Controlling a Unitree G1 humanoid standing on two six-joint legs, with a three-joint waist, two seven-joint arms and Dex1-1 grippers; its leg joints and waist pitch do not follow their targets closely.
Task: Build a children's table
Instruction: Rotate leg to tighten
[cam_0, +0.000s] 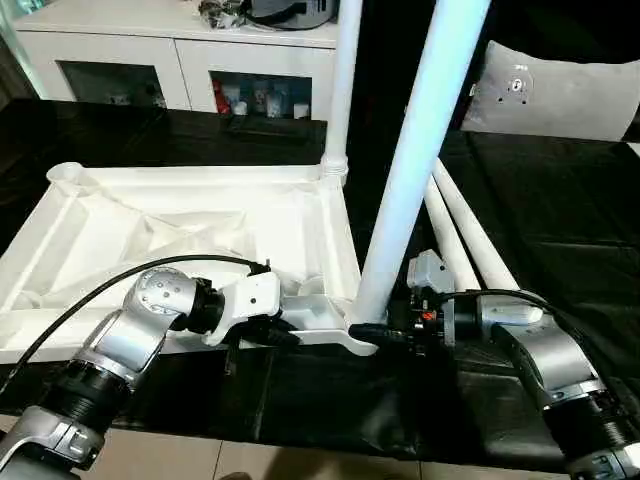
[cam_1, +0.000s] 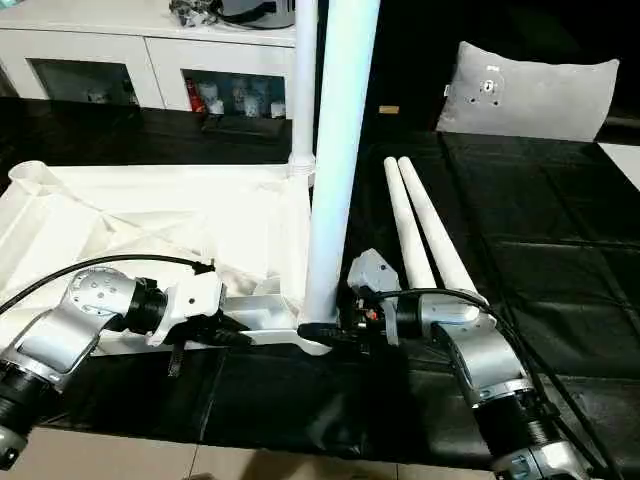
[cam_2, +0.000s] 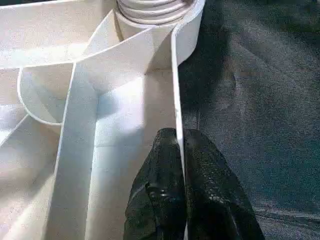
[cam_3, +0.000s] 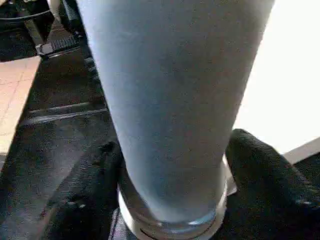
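I see the white tabletop (cam_0: 150, 235) lying ribs-up, 2 legs (cam_0: 410, 170) standing in its sockets, 2 spare legs (cam_1: 425, 235) lying beside it.

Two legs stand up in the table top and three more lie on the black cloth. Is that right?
Not quite. Two legs do stand up in the top, but the right eye view shows two spare legs lying on the black cloth, not three.

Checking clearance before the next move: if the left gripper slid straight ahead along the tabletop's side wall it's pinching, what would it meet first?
Probably the round corner socket with the upright leg in it. The left gripper points along the side wall towards it, nothing between.
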